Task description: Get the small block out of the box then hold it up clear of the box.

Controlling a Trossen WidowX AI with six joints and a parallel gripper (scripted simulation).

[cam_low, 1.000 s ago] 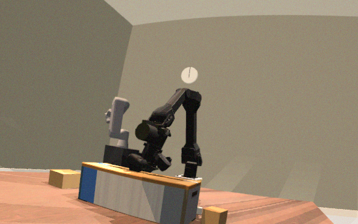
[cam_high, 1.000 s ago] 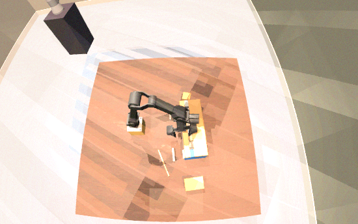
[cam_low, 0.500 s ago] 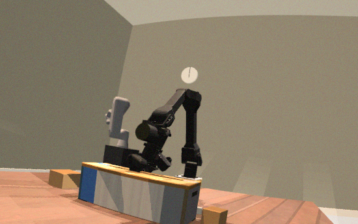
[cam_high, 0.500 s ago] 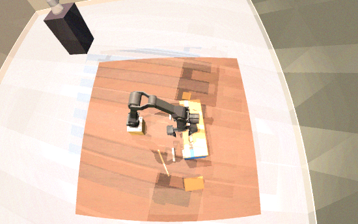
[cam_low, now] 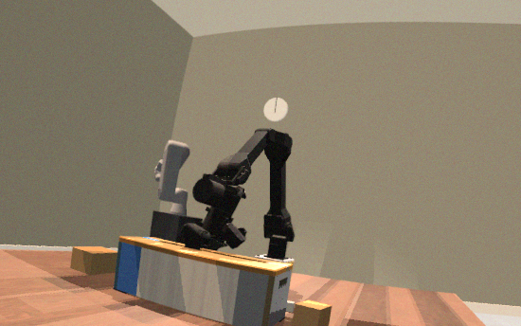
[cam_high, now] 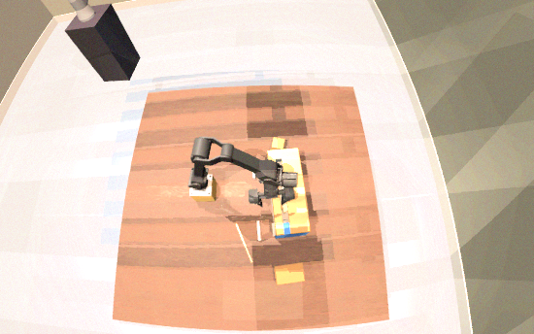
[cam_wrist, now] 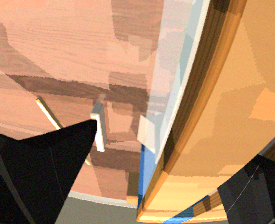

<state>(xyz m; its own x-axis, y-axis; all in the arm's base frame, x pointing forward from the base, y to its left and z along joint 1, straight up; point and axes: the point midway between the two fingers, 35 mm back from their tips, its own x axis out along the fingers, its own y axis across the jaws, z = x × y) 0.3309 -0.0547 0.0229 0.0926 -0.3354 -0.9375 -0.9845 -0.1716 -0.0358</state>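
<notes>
Edges of the table (cam_high: 189, 296) (cam_low: 19, 296) (cam_wrist: 63, 40) lie well apart from the box (cam_high: 286, 156) (cam_low: 208, 284) (cam_wrist: 233, 95), which runs lengthwise from near to far in the top view. To its left, bare wood separates it from the arm's base (cam_high: 204, 197); more table stretches off to its right. Out in that left-hand space are a thin pale stick (cam_high: 244, 243) (cam_wrist: 48, 112), lying aslant, and a short white bar (cam_high: 259, 230) (cam_wrist: 99, 132), nearer the box. The stick and bar lie apart.

At the near end, past the box's blue end (cam_high: 291, 234) (cam_low: 127, 267) (cam_wrist: 147, 170), a yellow-brown block (cam_high: 289, 274) (cam_low: 94, 260) sits with a gap between. A smaller yellow one (cam_high: 278, 143) (cam_low: 313, 314) stands just beside the far end.

The hand (cam_high: 271, 198) (cam_low: 215, 241) (cam_wrist: 150, 131) is spread wide and released, nothing between its fingers. It straddles the box's left long edge, one finger out on the table side, the other above the top; whether either touches, I can't tell.

As for the container, its clear front (cam_wrist: 174, 65) faces left, toward the base, and shows a pale patch by the blue end. I can't make out the small task block for certain, so its place on the shelf stays unclear.
</notes>
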